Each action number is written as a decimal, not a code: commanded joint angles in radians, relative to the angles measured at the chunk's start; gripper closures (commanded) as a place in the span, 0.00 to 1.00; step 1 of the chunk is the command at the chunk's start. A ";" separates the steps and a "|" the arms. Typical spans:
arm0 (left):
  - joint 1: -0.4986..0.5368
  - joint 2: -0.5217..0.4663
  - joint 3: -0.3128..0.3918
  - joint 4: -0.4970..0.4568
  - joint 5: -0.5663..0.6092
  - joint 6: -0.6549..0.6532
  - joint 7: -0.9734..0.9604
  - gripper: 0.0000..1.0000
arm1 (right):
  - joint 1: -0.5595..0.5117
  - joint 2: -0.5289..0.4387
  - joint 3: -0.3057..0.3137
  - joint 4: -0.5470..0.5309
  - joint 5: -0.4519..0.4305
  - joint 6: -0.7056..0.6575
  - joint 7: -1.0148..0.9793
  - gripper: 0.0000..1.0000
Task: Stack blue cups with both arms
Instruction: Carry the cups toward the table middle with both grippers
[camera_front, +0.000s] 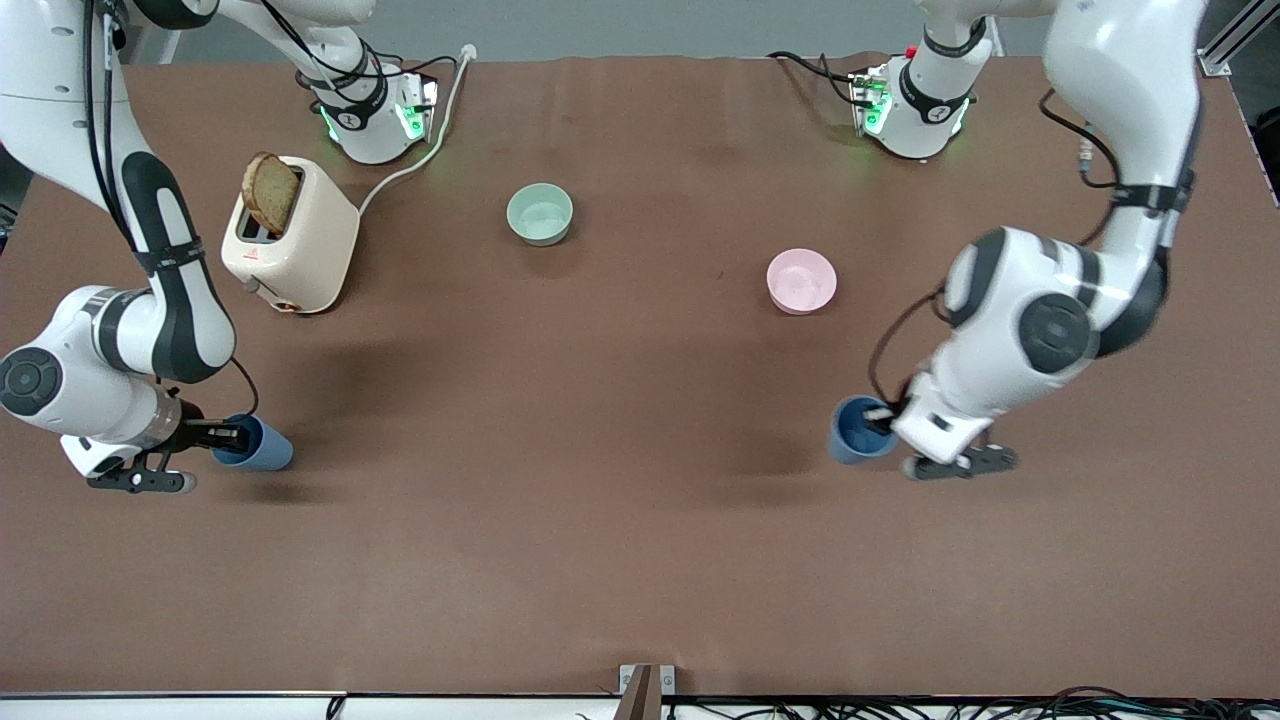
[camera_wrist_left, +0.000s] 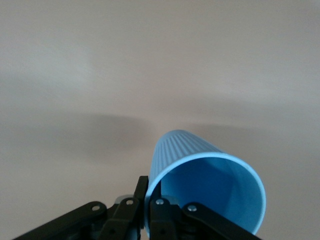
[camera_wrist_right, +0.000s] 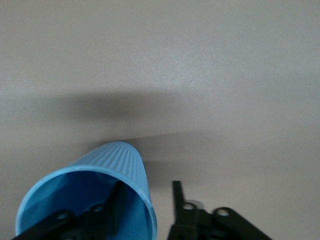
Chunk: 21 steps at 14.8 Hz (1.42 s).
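One blue cup is on the brown table and one is held above it by my left gripper. One blue cup (camera_front: 268, 450) is at the right arm's end. My right gripper (camera_front: 232, 436) is open and straddles its rim. In the right wrist view, one finger (camera_wrist_right: 119, 196) is inside this cup (camera_wrist_right: 120, 160) and the other (camera_wrist_right: 177, 192) is outside with a gap; the gripper's middle (camera_wrist_right: 148, 192) is at the cup wall. The other blue cup (camera_front: 852, 435) is at the left arm's end. My left gripper (camera_front: 885, 418) is shut on its rim. In the left wrist view, the gripper (camera_wrist_left: 148, 187) pinches the wall of this cup (camera_wrist_left: 200, 165).
A cream toaster (camera_front: 300, 250) with a slice of toast (camera_front: 272, 192) stands near the right arm's base. A pale green bowl (camera_front: 540, 214) and a pink bowl (camera_front: 801, 281) sit farther from the front camera than the cups, between the two arms.
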 joint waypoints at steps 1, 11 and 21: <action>-0.149 0.053 0.014 0.044 0.017 -0.011 -0.202 1.00 | -0.018 -0.029 0.009 0.003 -0.012 -0.029 -0.036 0.99; -0.340 0.292 0.021 0.173 0.014 0.130 -0.467 0.98 | 0.074 -0.184 0.077 0.204 0.112 -0.445 0.225 0.99; -0.268 0.159 0.025 0.213 0.021 0.003 -0.452 0.00 | 0.204 -0.203 0.469 0.265 0.049 -0.388 1.009 0.99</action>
